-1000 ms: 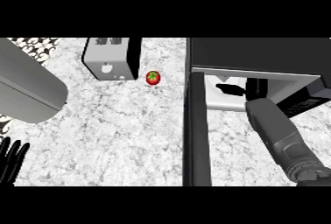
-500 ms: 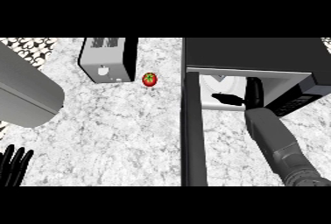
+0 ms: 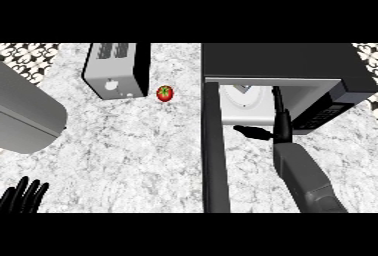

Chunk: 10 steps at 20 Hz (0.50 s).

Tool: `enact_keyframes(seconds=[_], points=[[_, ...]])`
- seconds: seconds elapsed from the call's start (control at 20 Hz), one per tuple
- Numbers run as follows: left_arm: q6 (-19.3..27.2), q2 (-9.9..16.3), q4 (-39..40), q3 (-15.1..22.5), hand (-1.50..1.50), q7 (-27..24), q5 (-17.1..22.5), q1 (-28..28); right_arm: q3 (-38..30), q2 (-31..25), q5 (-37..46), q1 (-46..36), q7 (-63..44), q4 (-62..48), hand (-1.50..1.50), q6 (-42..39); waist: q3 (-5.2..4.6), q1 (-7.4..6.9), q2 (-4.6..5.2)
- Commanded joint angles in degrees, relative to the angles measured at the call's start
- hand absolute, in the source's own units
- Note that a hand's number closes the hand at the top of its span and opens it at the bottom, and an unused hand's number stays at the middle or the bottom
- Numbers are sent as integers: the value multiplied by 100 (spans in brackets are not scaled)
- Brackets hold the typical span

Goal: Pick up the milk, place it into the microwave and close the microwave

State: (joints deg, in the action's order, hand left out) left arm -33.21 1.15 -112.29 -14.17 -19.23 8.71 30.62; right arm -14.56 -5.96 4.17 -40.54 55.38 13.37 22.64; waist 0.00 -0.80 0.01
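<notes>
1. Marbled table (image 3: pixel 133 150) carries a microwave (image 3: pixel 280 65) at its far right, door (image 3: pixel 214 150) swung open.
2. Milk (image 3: pixel 244 95) sits inside the microwave's cavity.
3. Right hand (image 3: pixel 277 120) reaches into the cavity just right of the milk, fingers straight, thumb spread.
4. Left hand (image 3: pixel 22 197) rests spread at the near left edge.

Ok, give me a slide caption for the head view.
Right hand at the open microwave, milk inside, door still open.

The open microwave door (image 3: pixel 214 160) walls the microwave (image 3: pixel 295 65) mouth from the bare counter (image 3: pixel 125 150).
</notes>
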Motion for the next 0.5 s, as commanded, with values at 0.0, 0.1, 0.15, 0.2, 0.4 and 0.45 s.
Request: enact_keyframes(seconds=[0.0, 0.1, 0.15, 0.2, 0.4, 0.45], points=[[-382, 20, 21, 151, -150, -95, 136, 189, 59, 105, -118, 445, 178, 223, -150, -842, -1, 81, -25], [-230, -111, 65, 530, -150, -42, -107, -33, 201, 365, -102, 731, 356, 413, -150, -1134, -5, 187, -50], [-444, -106, -146, 606, -150, -73, -111, 328, 211, 314, -149, 757, 244, 483, -150, -1379, -4, 142, -52], [-561, -12, -177, 557, -150, -17, 23, 412, 263, 258, -163, 938, 319, 677, -150, -1564, -6, 173, -64], [-570, -112, -236, 964, -150, -193, -276, 530, 400, 535, -304, 1635, 508, 1323, -150, -1872, -8, 171, -65], [-384, -113, -341, 1079, -150, 334, -184, 125, 596, 584, -215, 1810, 385, 1572, -150, -1821, -9, 244, -67]])
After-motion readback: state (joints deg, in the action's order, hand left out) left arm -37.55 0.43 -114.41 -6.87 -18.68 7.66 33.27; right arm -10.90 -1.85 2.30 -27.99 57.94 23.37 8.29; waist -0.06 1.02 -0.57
